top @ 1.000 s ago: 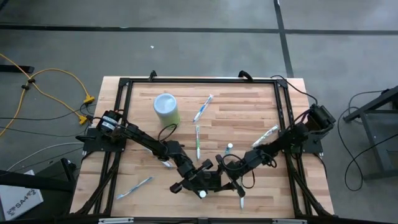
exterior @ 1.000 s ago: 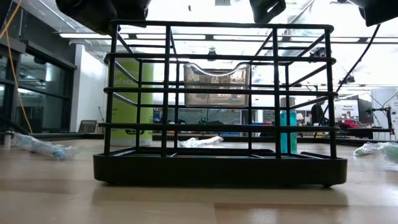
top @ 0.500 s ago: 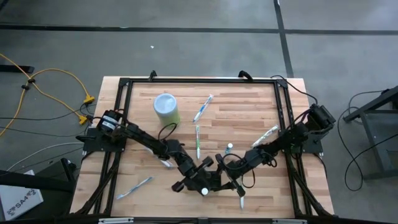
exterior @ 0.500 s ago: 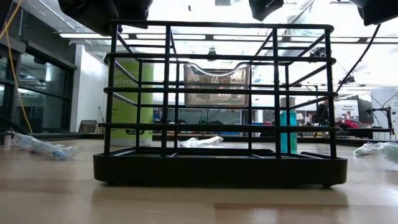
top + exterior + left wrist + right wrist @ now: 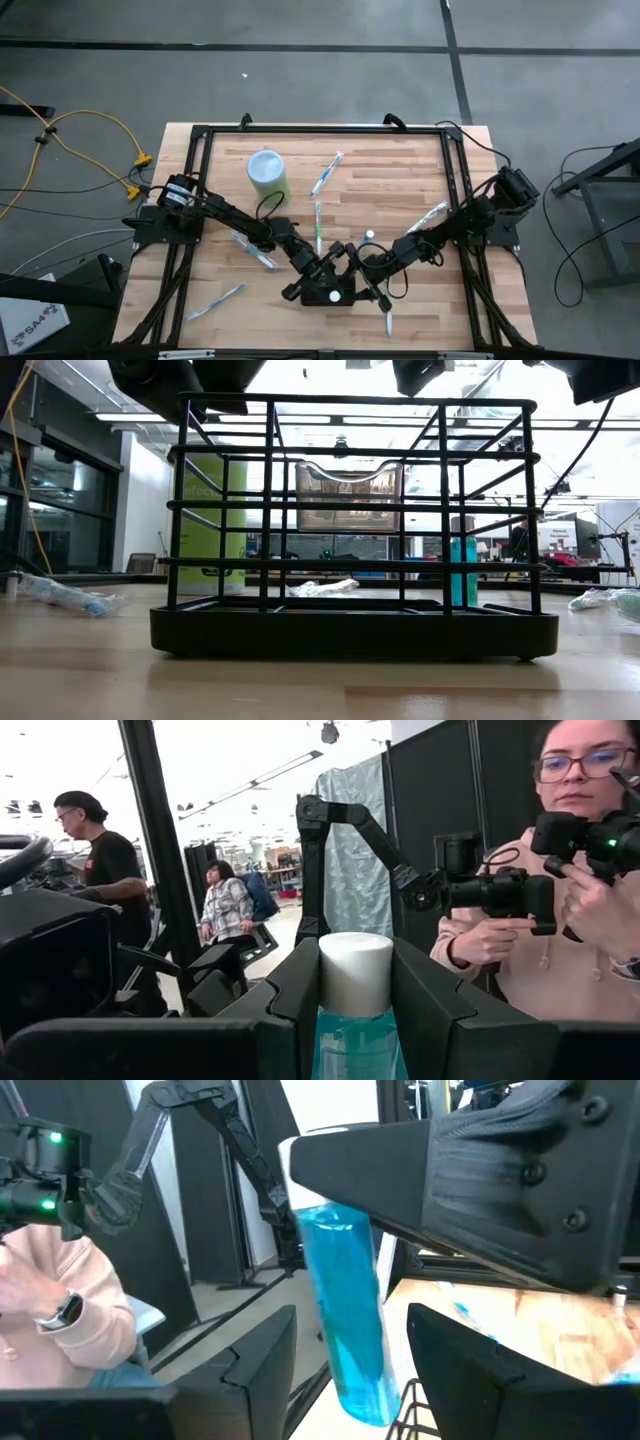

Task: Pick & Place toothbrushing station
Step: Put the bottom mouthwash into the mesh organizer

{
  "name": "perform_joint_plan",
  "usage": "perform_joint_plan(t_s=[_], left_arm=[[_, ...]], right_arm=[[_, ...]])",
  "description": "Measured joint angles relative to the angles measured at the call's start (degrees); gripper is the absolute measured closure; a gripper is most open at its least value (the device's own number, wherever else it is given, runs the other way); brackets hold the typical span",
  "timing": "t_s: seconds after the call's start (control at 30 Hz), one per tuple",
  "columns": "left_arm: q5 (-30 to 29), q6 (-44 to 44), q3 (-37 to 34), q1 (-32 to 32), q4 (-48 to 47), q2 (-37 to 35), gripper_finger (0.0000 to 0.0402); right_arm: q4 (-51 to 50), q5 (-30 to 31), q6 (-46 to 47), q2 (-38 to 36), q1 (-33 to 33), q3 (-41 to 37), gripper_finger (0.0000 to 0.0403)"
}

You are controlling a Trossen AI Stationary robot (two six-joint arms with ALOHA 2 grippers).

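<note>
Holder (image 5: 350, 630), black wire sides on a solid base, stands upright on the counter (image 5: 80, 670) directly below both sets of fingers. It sits in the same spot as a second ago. From above the arms partly cover it, but its dark box shape shows around the white cap.

Left fingers (image 5: 300, 990): pinching a blue bottle (image 5: 355, 970) just under its white cap, with the bottle upright between them. From above, the cap shows as a white dot that has shifted toward the far side of the counter and slightly toward the right arm, with the left arm following it.

Right fingers (image 5: 255, 1355): partly open and holding nothing. The blue bottle hangs just ahead of their gap, clamped by the left fingers. Since the earlier frame they have barely moved. A toothbrush (image 5: 388, 322) on their near side still lies partly covered.

In the low view, the dark arm parts above the holder have shifted along the top edge.

Unchanged, well beyond both sets of fingers:
- green cylinder with a whitish top (image 5: 268, 176)
- toothbrush by it (image 5: 327, 173)
- toothbrush at mid-counter (image 5: 318, 228)

Behind the counter, a person in a pale sweatshirt (image 5: 560, 960) holds the handles of black control arms.
</note>
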Motion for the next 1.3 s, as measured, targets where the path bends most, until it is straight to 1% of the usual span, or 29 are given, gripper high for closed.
perform_joint_plan(t_s=[0.23,0.53,0.7,0.9,1.3], left_arm=[[0.0,-0.4,0.0,1.0,0.2,0.0,0.0312],[0.9,-1.3,0.0,1.4,1.4,0.0,0.0312],[0.9,-2.0,0.0,1.4,1.3,0.0,0.0312],[2.3,-2.8,0.0,1.4,1.2,0.0,0.0312],[2.4,-2.8,0.0,1.4,1.2,0.0,0.0312]], right_arm=[[0.1,-0.5,0.3,0.2,-0.4,0.0,0.0219],[2.4,-1.1,2.1,3.5,-0.7,0.0,0.0219],[3.6,-1.5,2.1,3.6,-0.7,0.0,0.0219],[3.7,-1.6,2.1,3.6,-0.7,0.0,0.0219],[3.8,-2.0,2.9,3.6,-0.7,0.0,0.0219]])
